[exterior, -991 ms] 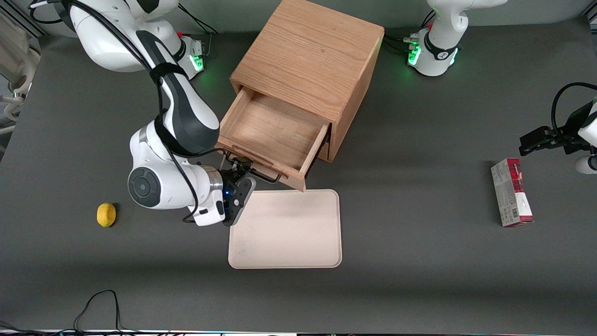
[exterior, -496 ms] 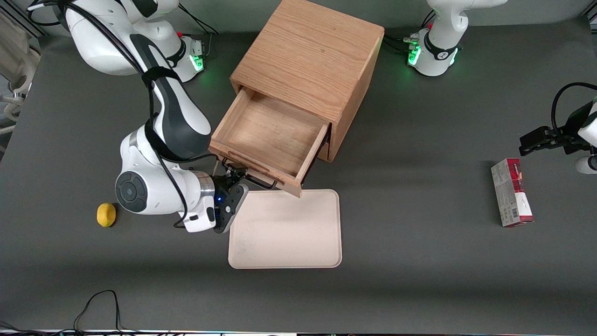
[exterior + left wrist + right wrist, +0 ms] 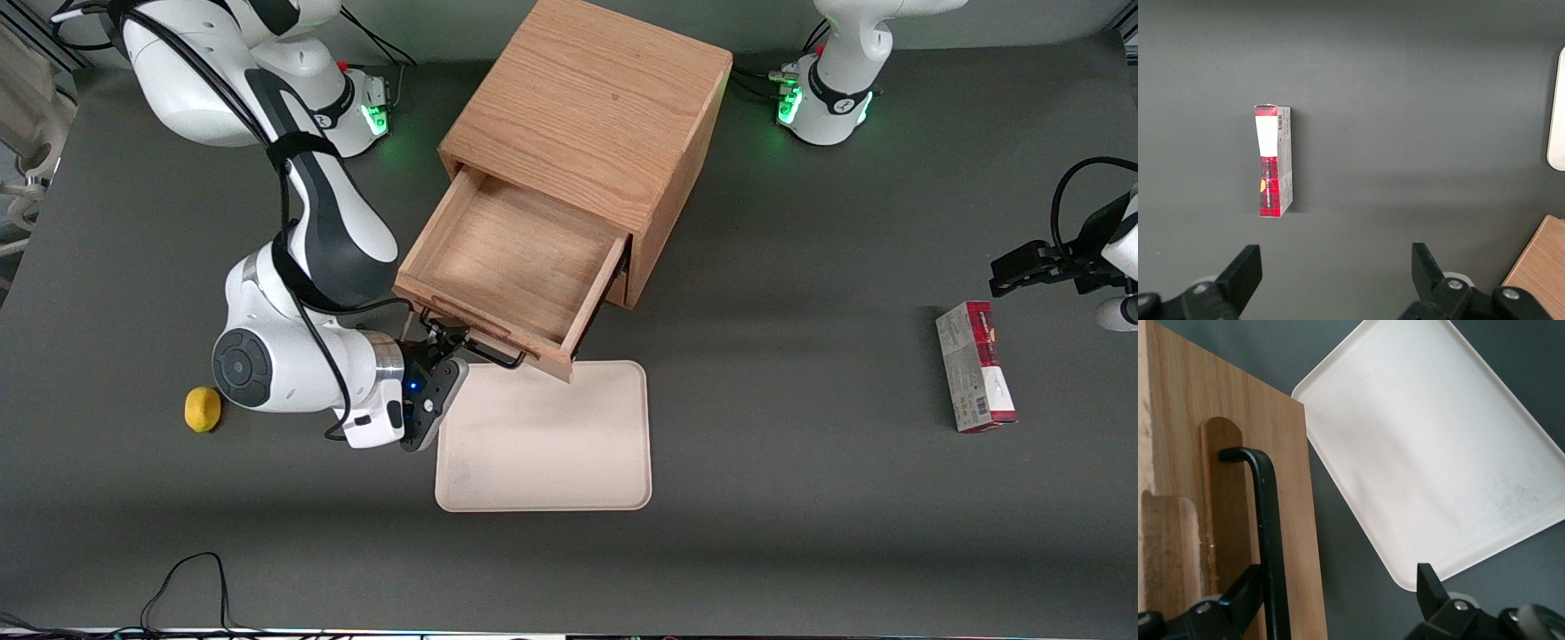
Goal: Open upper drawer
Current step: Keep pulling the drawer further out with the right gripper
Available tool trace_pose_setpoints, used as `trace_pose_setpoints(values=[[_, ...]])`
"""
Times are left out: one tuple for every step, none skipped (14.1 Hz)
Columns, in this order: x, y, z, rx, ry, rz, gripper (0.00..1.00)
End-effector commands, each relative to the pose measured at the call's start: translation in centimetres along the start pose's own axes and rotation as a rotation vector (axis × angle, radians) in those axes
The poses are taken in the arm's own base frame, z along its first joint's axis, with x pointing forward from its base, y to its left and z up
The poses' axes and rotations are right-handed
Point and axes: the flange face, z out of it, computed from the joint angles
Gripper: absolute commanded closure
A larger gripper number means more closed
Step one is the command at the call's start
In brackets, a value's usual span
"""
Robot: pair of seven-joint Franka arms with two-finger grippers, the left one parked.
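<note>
Hand (image 3: 442, 339) fingers straddle upper drawer (image 3: 511, 267) handle (image 3: 1268, 540), tips cropped

A dark grey matte table (image 3: 800, 498) fills nearly the whole front view, its surface plain and even. At its edge farthest from the front camera runs a strip of paler grey-green backdrop (image 3: 444, 27). The light is soft and diffuse, laying 1 broad faint shadow band (image 3: 800, 524) across the table. 1 black cable (image 3: 191, 578) loops at the nearest edge, toward the working arm's end.
</note>
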Motion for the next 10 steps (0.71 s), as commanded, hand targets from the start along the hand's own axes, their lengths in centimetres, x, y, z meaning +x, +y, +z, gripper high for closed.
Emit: trace_pose_setpoints(values=[[0.2,1.8,-0.3,-0.008,0.042,0.001,0.0],[0.2,1.8,-0.6,-0.012,0.047,-0.001,0.0],[0.2,2.0,-0.5,-0.012,0.048,-0.002,0.0],[0.0,2.3,-0.7,-0.015,0.052,0.002,0.0],[-0.1,2.5,-0.6,-0.014,0.051,0.005,0.0],[-0.3,2.9,-0.6,-0.013,0.052,0.008,0.0],[-0.3,2.9,-0.8,-0.017,0.057,-0.006,0.0],[-0.4,3.2,-0.8,-0.017,0.057,-0.007,0.0],[-0.7,3.6,-1.0,-0.018,0.06,-0.001,0.0],[-0.7,3.7,-1.1,-0.019,0.06,-0.002,0.0]])
